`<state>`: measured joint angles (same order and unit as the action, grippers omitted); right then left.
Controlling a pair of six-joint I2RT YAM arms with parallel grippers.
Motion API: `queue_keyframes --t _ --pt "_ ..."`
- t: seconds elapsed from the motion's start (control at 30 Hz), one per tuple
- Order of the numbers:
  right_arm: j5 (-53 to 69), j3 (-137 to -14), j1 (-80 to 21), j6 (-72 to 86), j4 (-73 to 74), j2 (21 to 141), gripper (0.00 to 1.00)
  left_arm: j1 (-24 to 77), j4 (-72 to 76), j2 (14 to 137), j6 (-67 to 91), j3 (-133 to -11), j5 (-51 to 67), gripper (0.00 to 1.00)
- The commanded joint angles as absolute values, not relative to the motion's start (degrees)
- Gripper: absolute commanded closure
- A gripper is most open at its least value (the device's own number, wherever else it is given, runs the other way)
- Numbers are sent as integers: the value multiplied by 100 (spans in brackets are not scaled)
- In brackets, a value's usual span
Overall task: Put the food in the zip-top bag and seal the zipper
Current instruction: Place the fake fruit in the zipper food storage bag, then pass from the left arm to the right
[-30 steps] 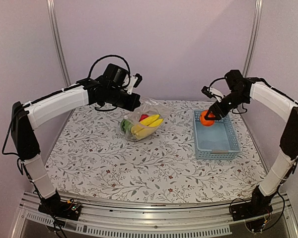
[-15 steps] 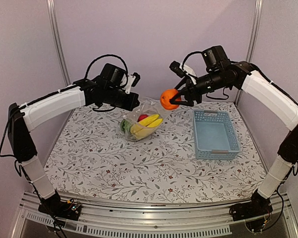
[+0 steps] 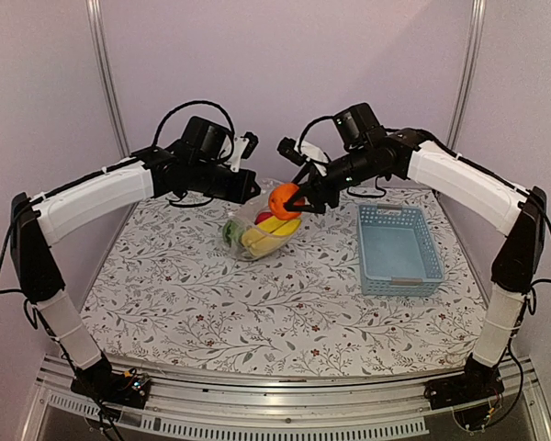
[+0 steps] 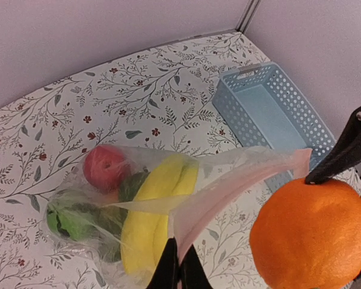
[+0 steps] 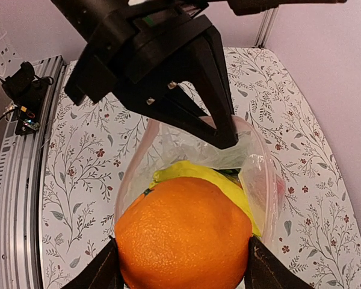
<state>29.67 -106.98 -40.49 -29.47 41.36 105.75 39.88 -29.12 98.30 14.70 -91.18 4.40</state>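
The floral-print table (image 3: pixel 211 303) carries the zip-top bag (image 3: pixel 243 220), which lies toward the table's far side, a little left of centre in the top view. The left arm (image 3: pixel 92 197) reaches to the bag from its left and the right arm (image 3: pixel 459 179) from its right, so the two meet above it. The light-blue basket (image 3: pixel 399 276) sits on the table to the right of the bag, well apart from it.

The bag is clear and crinkled. Its body rests on the table, and its mouth is lifted and stands open toward the right arm. Inside, the yellow bananas (image 4: pixel 147 223) lie along the middle of the bag, closest to the mouth. The orange (image 5: pixel 180 241) is not among them – it hangs in the air right at the bag's open mouth, above the bananas. Whether it has crossed the rim cannot be told. The red apple (image 4: pixel 102 167) sits deep in the bag, behind the bananas. The green round one (image 4: pixel 63 221) is at the bag's closed end, and the dark green piece (image 4: pixel 129 186) lies between the apple and the bananas.

The right gripper (image 5: pixel 180 268) has its jaws spread wide around the orange, one finger pressing each side. The left gripper (image 4: pixel 179 268) has its jaws pressed together on the bag's upper mouth edge – a thin fold of plastic is pinched between the tips and held up off the table.
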Motion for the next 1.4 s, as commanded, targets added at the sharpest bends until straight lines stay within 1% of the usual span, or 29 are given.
queue_keyframes --t 0.0,0.07,0.13,0.23,0.33,0.43,0.57,0.63,0.83,0.97,1.23,1.37 --pt "2480 -10828 -4158 -2989 3795 10801 50 4069 -2740 9602 1584 -9007 564 100" --pt "2308 -10793 -4193 -3025 3748 10858 49 4078 -2708 9608 1585 -8996 602 100" --pt "2208 -10711 -4222 -3049 3651 10902 46 4083 -2734 9621 1590 -9013 619 100" --pt "1925 -10691 -4298 -3032 3569 10998 41 4087 -2669 9591 1621 -8943 616 100" --pt "1646 -10717 -4333 -3086 3543 11122 32 4089 -2605 9629 1611 -8948 658 100" --pt "1759 -10772 -4350 -3066 3657 11132 24 4089 -2652 9675 1558 -9011 617 100" --pt "1969 -10788 -4411 -3260 4065 10966 18 4083 -2601 9724 1487 -9010 571 100" --pt "2126 -10799 -4412 -3393 4310 10899 17 4083 -2663 9781 1449 -9079 565 100" --pt "2627 -10564 -4477 -4104 4764 10685 24 4085 -2646 9810 1401 -9154 591 100" --pt "2697 -10291 -4563 -4295 4487 10533 27 4083 -2716 9755 1371 -9146 601 100" --pt "2548 -10266 -4791 -4249 4101 10868 34 4076 -2642 9643 1420 -9056 753 100" --pt "2356 -10241 -4856 -4128 3803 11036 41 4063 -2515 9567 1443 -8963 865 100"
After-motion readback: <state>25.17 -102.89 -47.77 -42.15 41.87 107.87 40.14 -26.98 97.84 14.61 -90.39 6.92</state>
